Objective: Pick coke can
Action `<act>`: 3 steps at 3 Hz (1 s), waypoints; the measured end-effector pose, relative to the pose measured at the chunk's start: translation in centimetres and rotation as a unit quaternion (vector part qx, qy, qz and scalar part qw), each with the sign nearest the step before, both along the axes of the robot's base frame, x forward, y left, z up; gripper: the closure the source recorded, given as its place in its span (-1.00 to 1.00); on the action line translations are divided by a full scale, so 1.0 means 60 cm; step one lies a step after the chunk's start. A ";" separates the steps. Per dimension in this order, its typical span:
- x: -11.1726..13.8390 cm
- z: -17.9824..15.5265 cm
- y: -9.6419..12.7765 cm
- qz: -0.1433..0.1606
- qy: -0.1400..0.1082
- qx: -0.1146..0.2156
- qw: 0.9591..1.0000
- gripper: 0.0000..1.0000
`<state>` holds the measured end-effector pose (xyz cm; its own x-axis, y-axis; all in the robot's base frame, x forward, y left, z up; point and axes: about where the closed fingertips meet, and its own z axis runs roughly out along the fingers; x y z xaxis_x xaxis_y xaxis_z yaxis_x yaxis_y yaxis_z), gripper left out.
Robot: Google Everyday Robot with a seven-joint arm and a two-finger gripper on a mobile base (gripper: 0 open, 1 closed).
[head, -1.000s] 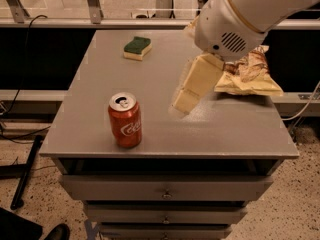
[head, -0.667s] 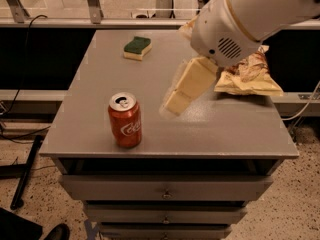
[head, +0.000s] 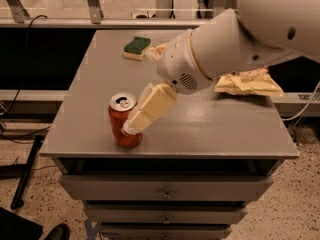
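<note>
Gripper (head: 132, 126) is coming down to the coke can (head: 118, 120) – from its right side. Can upright near the table (head: 90, 134) front edge – grip state: open.

arm (head: 225, 44): slants down fr upper R of view; wrist bent | hand (head: 130, 129): above the table, centre-L

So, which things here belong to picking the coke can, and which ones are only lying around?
Part of the job:
- coke can, upright near the front left of the table
- gripper, coming down to the can from the right

Just lying about:
- green sponge, at the back
- yellow chip bag, on the right
</note>
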<state>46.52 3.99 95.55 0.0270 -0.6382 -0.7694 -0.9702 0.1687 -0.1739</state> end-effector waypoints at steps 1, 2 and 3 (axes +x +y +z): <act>0.009 -0.042 0.040 0.021 0.014 0.034 0.999 -1.00; 0.009 -0.076 0.057 0.028 0.028 0.050 0.998 -1.00; 0.003 -0.104 0.063 0.030 0.044 0.066 0.996 -0.95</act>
<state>46.68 7.80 89.29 -0.0092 -0.5305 -0.8476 -0.9897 0.1258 -0.0680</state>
